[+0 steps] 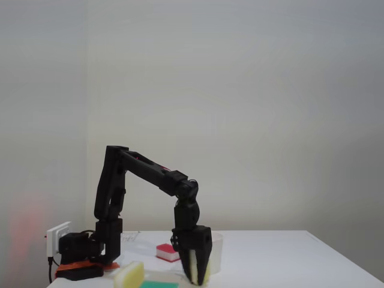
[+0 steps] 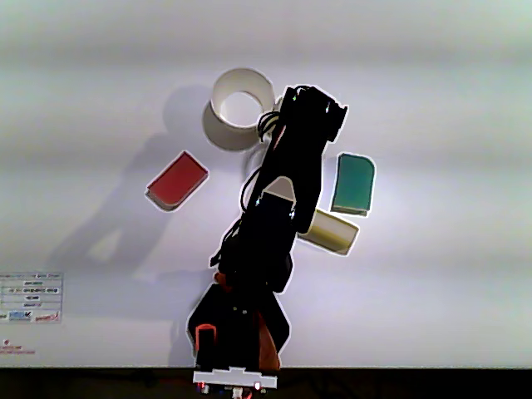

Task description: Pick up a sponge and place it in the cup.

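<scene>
In the fixed view my gripper (image 1: 198, 281) points straight down, shut on the small yellow sponge (image 1: 193, 269), which stands on end between the black fingers low over the table. The white cup (image 1: 217, 251) stands right behind the gripper, partly covered by it. In the other view, from above, the cup (image 2: 241, 100) is upright and open, and the arm's black wrist (image 2: 312, 116) hangs just to its right, hiding the fingers and the sponge.
A red-and-white sponge (image 1: 167, 252) (image 2: 176, 180) lies left of the arm. A rounder yellow sponge (image 1: 129, 275) (image 2: 332, 231) and a green sponge (image 1: 159, 284) (image 2: 353, 184) lie on its other side. The arm base (image 2: 237, 332) sits at the table edge, beside a white socket (image 1: 58, 231).
</scene>
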`<state>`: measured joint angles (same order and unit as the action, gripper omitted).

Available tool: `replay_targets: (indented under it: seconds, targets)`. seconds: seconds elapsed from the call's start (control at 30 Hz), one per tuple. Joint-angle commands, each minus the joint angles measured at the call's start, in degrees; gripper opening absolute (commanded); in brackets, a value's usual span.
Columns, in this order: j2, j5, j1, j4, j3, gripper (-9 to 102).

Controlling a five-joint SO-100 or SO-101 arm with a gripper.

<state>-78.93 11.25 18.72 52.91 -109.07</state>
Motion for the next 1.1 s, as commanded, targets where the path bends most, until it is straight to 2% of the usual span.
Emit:
replay_targets:
  seconds: [0.0,0.1,0.2,0.5,0.67,0.8,1.07]
  targets:
    - [-2.0,1.3,0.3,0.2,1.9,2]
    - [-2.4,0.4,0.5,1.6,3.3,1]
    - [-4.8,0.1,0.8,6.9,6.7,1]
    - [-9.1,-0.1,0.6,36.4,35.2,0]
    - [-5.5,-0.2,-0.9,47.9,54.4,0]
    - [-4.3,0.9,-3.4,49.2,59.1,0]
    - [0.0,5.2,-12.0,46.2,59.0,0]
